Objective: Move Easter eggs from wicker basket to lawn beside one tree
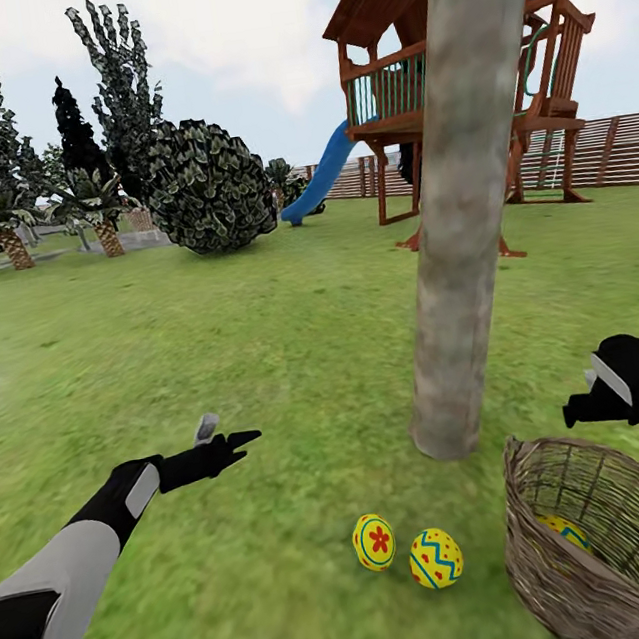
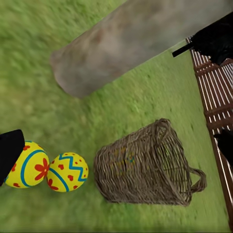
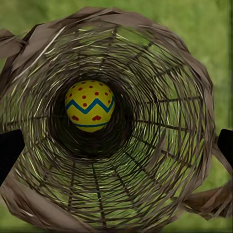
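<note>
Nearest, wicker basket (image 1: 611, 543): brown open-weave twigs, upright on the lawn (image 1: 211, 334), mouth facing the robot's right arm, small handle at the rim.
Egg in basket (image 3: 90, 106): yellow, blue zigzag band, red dots, lay at the bottom, seen down the mouth.
Eggs on grass: the flower egg (image 1: 374, 541) was yellow with a red flower inside blue rings; the zigzag egg (image 1: 436, 557) was yellow with blue zigzags and red marks; both lay just beside each other, left of the basket, in front of the trunk foot.
Left hand (image 1: 230, 434): fingers spread, empty, above the grass.
Right hand (image 1: 585, 407): hung above the basket; cannot tell its state.
Tree (image 1: 460, 200): thick, mottled grey-brown trunk, leaning.
Farthest: wooden playset (image 1: 410, 86), blue slide (image 1: 319, 176), fence (image 1: 610, 152).
</note>
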Controlling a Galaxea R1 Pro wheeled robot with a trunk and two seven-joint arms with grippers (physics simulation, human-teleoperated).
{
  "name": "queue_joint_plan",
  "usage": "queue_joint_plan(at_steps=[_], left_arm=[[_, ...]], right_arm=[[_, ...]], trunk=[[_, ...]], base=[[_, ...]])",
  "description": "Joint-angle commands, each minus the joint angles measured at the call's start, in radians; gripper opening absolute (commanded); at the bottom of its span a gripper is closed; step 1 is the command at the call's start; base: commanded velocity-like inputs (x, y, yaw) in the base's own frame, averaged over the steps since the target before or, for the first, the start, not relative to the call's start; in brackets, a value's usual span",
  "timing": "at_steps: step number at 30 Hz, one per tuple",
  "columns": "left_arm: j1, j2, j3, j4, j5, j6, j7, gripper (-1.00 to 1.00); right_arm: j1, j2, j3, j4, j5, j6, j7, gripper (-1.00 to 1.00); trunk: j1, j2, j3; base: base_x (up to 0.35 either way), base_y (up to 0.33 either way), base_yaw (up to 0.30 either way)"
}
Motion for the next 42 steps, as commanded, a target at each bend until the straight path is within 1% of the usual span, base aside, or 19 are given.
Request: queue_joint_plan(at_steps=[1,6,10,11,13,15,17,19,21,25,29,33,37,42], left_arm=[[0.0,-0.004,-0.002,0.0,0.005,0.007,-0.001,1.0],[-0.001,-0.012,-0.002,0.005,0.006,0.007,-0.001,1.0],[-0.001,-0.007,0.001,0.007,0.008,0.009,-0.01,1.0],[-0.001,-0.005,0.001,0.006,0.009,0.009,-0.013,1.0],[-0.001,-0.002,0.003,0.006,0.01,0.011,-0.015,1.0],[-0.001,-0.001,0.004,0.006,0.011,0.012,-0.016,1.0],[-0.001,0.001,0.005,0.006,0.011,0.011,-0.016,1.0],[-0.001,0.002,0.004,0.004,0.012,0.011,-0.017,1.0],[-0.001,0.002,0.004,0.003,0.012,0.012,-0.013,1.0],[-0.001,0.001,0.005,0.002,0.01,0.013,-0.005,1.0],[-0.001,0.003,0.007,0.002,0.011,0.014,-0.005,1.0],[-0.001,0.003,0.009,0.001,0.012,0.016,-0.006,1.0],[-0.001,0.002,0.009,0.003,0.025,0.016,-0.007,1.0],[-0.001,-0.002,0.008,0.015,0.036,0.016,-0.009,1.0]], right_arm=[[0.0,-0.004,0.01,-0.001,-0.01,0.001,0.0,1.0],[0.004,-0.011,0.013,0.0,-0.01,-0.01,0.021,1.0],[0.008,-0.013,0.012,-0.001,-0.009,-0.034,0.069,1.0],[0.009,-0.015,0.012,-0.001,-0.009,-0.045,0.093,1.0],[0.009,-0.03,0.013,-0.001,-0.008,-0.053,0.131,1.0],[0.009,-0.045,0.012,0.001,-0.009,-0.066,0.155,1.0],[0.009,-0.051,0.013,0.021,-0.009,-0.099,0.166,1.0],[0.009,-0.052,0.012,0.065,-0.014,-0.145,0.17,1.0],[0.009,-0.05,0.009,0.084,-0.017,-0.156,0.17,1.0],[0.009,-0.049,0.004,0.089,-0.02,-0.156,0.169,1.0],[0.009,-0.048,-0.005,0.086,-0.02,-0.134,0.169,1.0],[0.009,-0.054,-0.008,0.085,-0.019,-0.119,0.17,1.0],[0.009,-0.06,-0.005,0.086,-0.019,-0.094,0.172,1.0],[0.009,-0.056,-0.003,0.097,-0.017,-0.094,0.176,1.0]], trunk=[[0.0,0.0,-0.001],[0.0,0.0,-0.001],[0.0,0.0,-0.001],[0.0,0.0,-0.001],[0.0,0.0,-0.001],[0.0,0.0,-0.001],[0.0,0.0,-0.001],[0.0,0.0,-0.001],[0.0,0.0,-0.001],[0.0,0.0,-0.001],[0.0,0.0,-0.001],[0.0,0.0,-0.001],[0.0,0.0,-0.001],[0.0,0.0,-0.001]], base=[[-0.01,0.0,0.0],[-0.003,0.0,0.0],[0.0,0.0,0.0],[0.0,0.0,0.0],[0.0,0.0,0.0],[0.0,0.0,0.0],[0.0,0.0,0.0],[0.0,0.0,0.0],[0.0,0.0,0.0],[0.0,0.0,0.0],[0.0,0.0,0.0],[0.0,0.0,0.0],[0.0,0.0,0.0],[0.0,0.0,0.0]])
